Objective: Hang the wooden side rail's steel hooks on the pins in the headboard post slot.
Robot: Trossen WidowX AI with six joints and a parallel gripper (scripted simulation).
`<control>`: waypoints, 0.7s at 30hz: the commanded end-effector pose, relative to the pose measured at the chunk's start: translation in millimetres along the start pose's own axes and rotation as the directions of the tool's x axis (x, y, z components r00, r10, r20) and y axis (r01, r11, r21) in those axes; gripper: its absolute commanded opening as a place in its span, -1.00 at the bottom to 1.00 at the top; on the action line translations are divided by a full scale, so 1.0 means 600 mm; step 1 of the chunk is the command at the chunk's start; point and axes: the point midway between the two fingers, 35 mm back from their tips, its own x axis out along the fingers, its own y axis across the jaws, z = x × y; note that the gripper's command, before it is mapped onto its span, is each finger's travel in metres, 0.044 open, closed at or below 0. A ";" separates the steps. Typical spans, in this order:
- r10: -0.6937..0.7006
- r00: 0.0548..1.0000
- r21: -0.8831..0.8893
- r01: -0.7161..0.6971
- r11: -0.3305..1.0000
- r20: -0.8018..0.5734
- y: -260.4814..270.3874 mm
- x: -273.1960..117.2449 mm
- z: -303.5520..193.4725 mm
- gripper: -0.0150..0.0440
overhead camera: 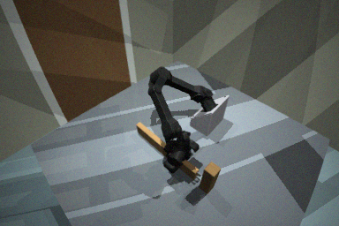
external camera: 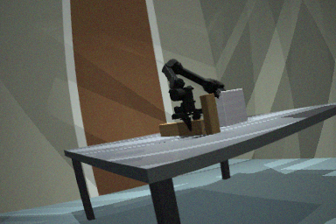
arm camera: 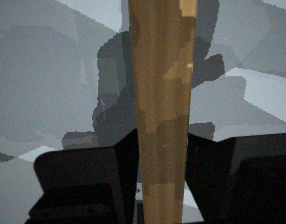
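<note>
The wooden side rail [overhead camera: 151, 137] [external camera: 171, 129] [arm camera: 163, 90] lies low along the table, with no clear lift visible. My gripper [overhead camera: 178, 158] [external camera: 189, 124] [arm camera: 152, 131] points down and is shut on the rail, nearer its hooked end; a finger stands on each side of it in the wrist view. The small steel hooks [overhead camera: 196, 177] stick out of the rail's end beside the upright headboard post [overhead camera: 211, 177] [external camera: 210, 114]. A small gap shows between rail end and post in the top view. The slot and pins cannot be made out.
A pale upright panel [overhead camera: 209, 122] [external camera: 234, 108] stands by the arm's base, behind the post in the exterior view. The table [overhead camera: 106, 192] [external camera: 109, 159] has its edges well away from the rail.
</note>
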 end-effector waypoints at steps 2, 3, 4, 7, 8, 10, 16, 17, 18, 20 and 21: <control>0.000 1.000 0.000 0.000 1.000 0.000 0.000 0.000 0.000 -0.49; 0.000 1.000 0.000 0.000 1.000 0.000 0.000 0.000 0.000 -0.49; 0.000 1.000 0.000 0.000 1.000 0.000 0.000 0.000 0.000 -0.49; 0.000 1.000 0.000 0.000 1.000 0.000 0.000 0.000 0.000 -0.49; 0.000 1.000 0.000 0.000 1.000 0.000 0.000 0.000 0.000 -0.49; 0.002 1.000 0.001 -0.002 1.000 0.001 0.000 0.000 0.000 -0.49; 0.004 1.000 0.002 -0.004 1.000 0.002 0.000 -0.002 0.000 -0.49; 0.004 1.000 0.002 -0.004 1.000 0.002 0.000 -0.002 0.000 -0.49; 0.004 1.000 0.002 -0.004 1.000 0.002 0.000 -0.002 0.000 -0.49; 0.004 1.000 0.002 -0.004 1.000 0.002 0.000 -0.003 0.000 -0.49; 0.004 1.000 0.002 -0.004 1.000 0.002 0.000 -0.003 0.000 -0.49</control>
